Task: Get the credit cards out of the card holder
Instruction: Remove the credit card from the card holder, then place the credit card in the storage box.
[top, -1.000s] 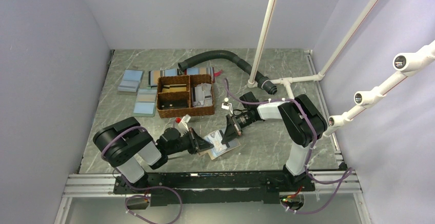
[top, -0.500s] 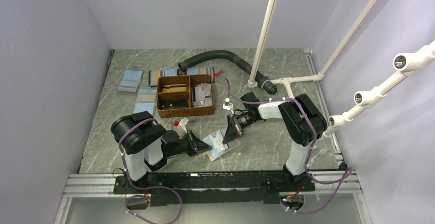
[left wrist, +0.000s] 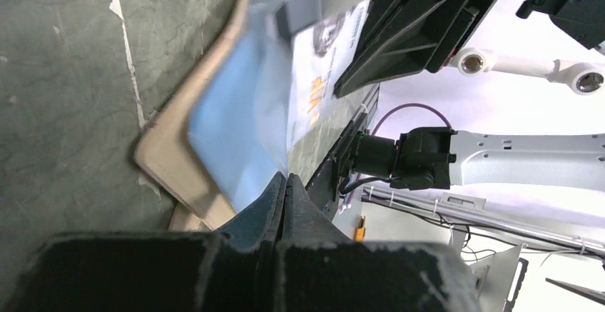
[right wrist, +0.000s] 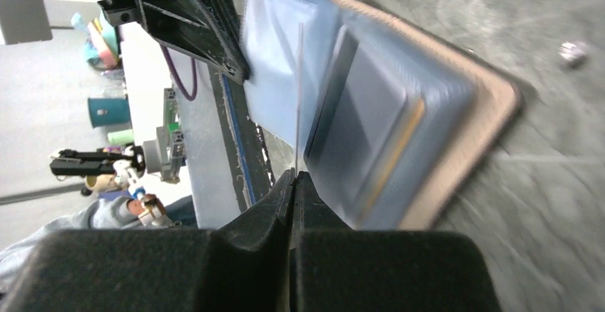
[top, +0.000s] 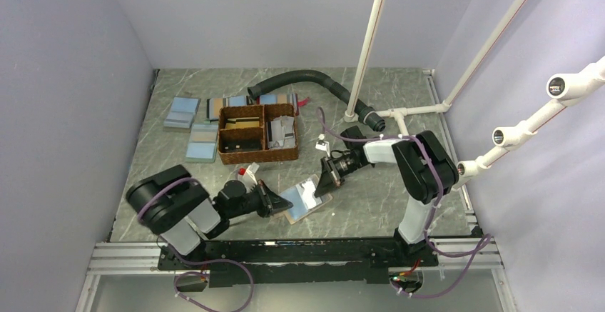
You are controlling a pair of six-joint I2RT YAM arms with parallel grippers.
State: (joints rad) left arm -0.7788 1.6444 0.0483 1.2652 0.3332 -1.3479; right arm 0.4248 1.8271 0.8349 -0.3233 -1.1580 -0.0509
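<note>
The card holder (top: 308, 199), at 6 o'clock on the surface (top: 371, 201), now gapes wider: left claw (top: 275, 201) clamped on its 9 o'clock edge, right claw (top: 324, 182) pinching a thin pale sheet (right wrist: 298, 91) clear, so extraction looks begun

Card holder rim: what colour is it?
Tan rim on the card holder; clearest in the right wrist view.

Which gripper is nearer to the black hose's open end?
Right. The right gripper is at the card holder's right edge, below-left of the black hose's end in the top view. The left gripper, at the holder's left edge, lies farther.
</note>
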